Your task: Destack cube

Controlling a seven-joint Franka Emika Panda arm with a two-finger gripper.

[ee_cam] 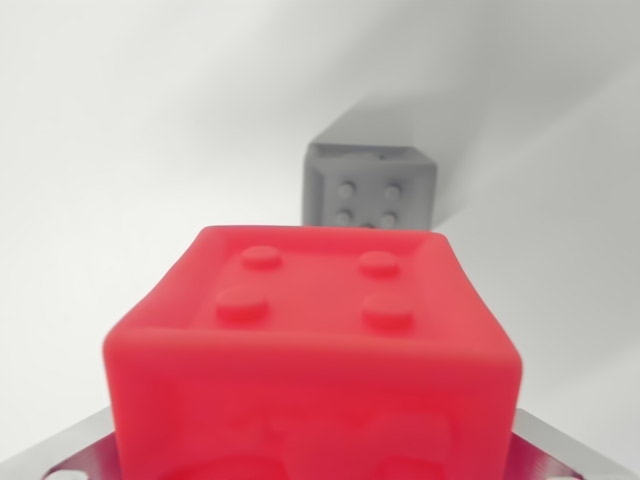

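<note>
White and featureless, the surface (130,150) fills the whole background of the wrist view, with only a soft shadow behind the far block.

Close to the lens, a red cube (315,345) takes up the lower centre of the frame, blurred, its top face showing four round studs. At the bottom corners, metal parts of the hand (315,465) show on either side of it; the fingertips themselves are hidden, but the hand is clamped on the red cube. A grey cube (370,190) sits beyond, in the upper centre, resting alone on the surface, well apart from the red one.

Nothing sits on top of the grey cube, so the destacking looks largely done. With the red cube held, what remains is setting it down and letting go.

Open surface lies on both sides of the frame; only the grey cube ahead limits forward travel.
</note>
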